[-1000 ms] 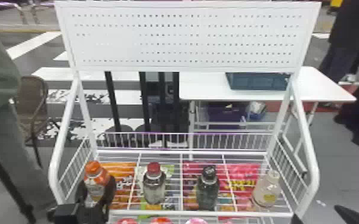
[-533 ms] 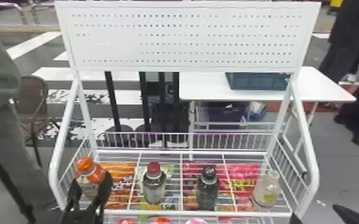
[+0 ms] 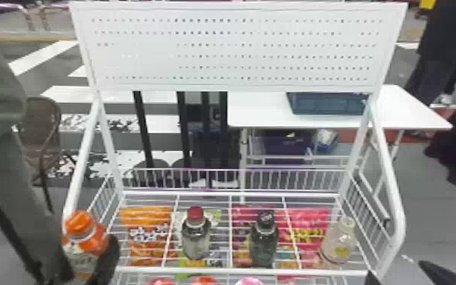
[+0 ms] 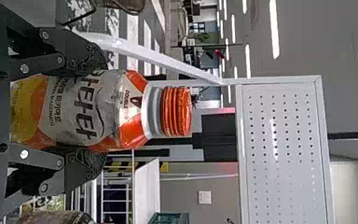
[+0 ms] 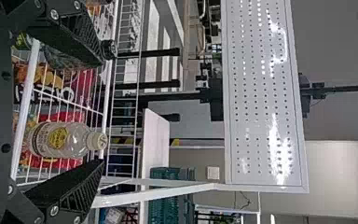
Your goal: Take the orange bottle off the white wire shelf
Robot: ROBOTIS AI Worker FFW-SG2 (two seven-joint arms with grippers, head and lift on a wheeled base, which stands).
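Striped paving [image 3: 68, 94] is stretching away at the back, and a white table [image 3: 261, 113] is standing beyond the shelf [image 3: 238, 270]. Snack bags [image 3: 147, 235] are showing through the wires, and 3 bottles are standing in a row above them: a red-capped bottle [image 3: 196, 235], a black-capped bottle [image 3: 263, 242] and a clear bottle [image 3: 339, 242].

At the shelf's left front corner, the orange bottle [image 3: 89, 242] is hanging in the left gripper [image 4: 98, 110]. Its 2 fingers are pressing on opposite sides of the label, parted by just the bottle's width. The right gripper [image 5: 103, 106] is waiting near the shelf, spread wide and holding nothing.

By the look of it, this bottle is going to be fairly weighty for its size, giving a little under a hard squeeze but hardly fragile. The glossy label is probably making it slippery, so the broad middle, below the shoulder, is offering the best hold. The ribbed orange cap [image 4: 176, 111] is looking grippy but too small for carrying the load.

Compared with the earlier head frames, the bottle is sitting farther left and nearer the robot, now overlapping the side frame instead of the wires. The 3 other bottles are keeping their places.
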